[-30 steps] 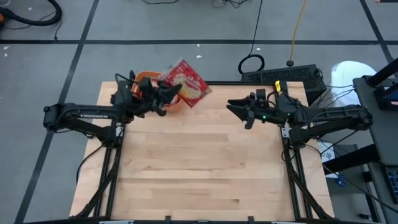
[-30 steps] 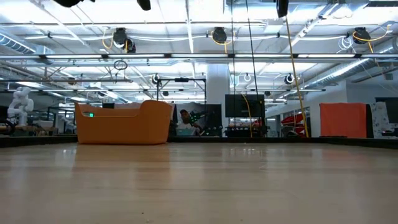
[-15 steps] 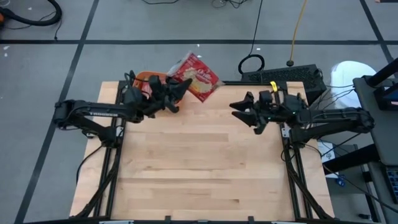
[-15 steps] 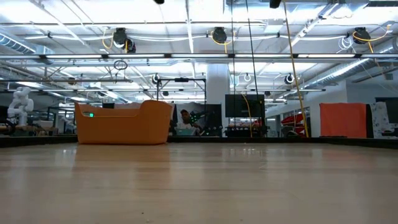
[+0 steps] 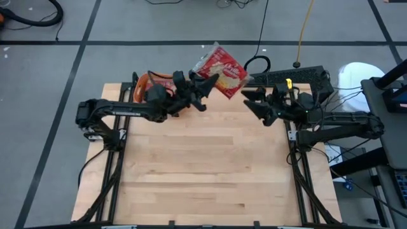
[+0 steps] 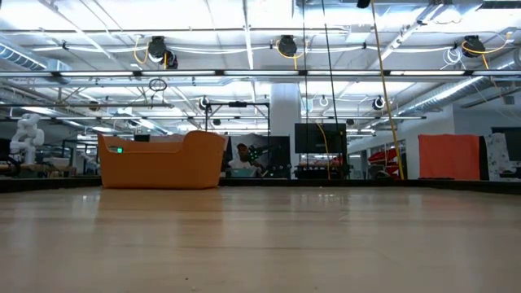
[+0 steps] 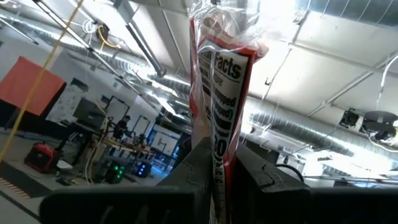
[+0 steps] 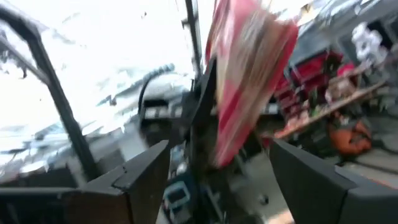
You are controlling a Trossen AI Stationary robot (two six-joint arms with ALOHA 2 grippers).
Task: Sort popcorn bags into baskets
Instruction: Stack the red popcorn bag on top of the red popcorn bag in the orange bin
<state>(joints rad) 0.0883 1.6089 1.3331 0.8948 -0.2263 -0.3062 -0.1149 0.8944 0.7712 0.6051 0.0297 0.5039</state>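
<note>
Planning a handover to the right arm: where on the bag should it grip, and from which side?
Best guess: the bag's free far edge, approached from the right gripper's own side. The left gripper pinches the near lower edge and holds the bag raised, so the opposite edge stands clear. The right gripper's open fingers already face it.

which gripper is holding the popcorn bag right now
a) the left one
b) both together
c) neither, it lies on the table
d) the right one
a: in the high view the left gripper is shut on the popcorn bag, held up past the table's far edge, while the right gripper is open beside it, not touching; the left wrist view shows the bag pinched between that arm's fingers.
</note>
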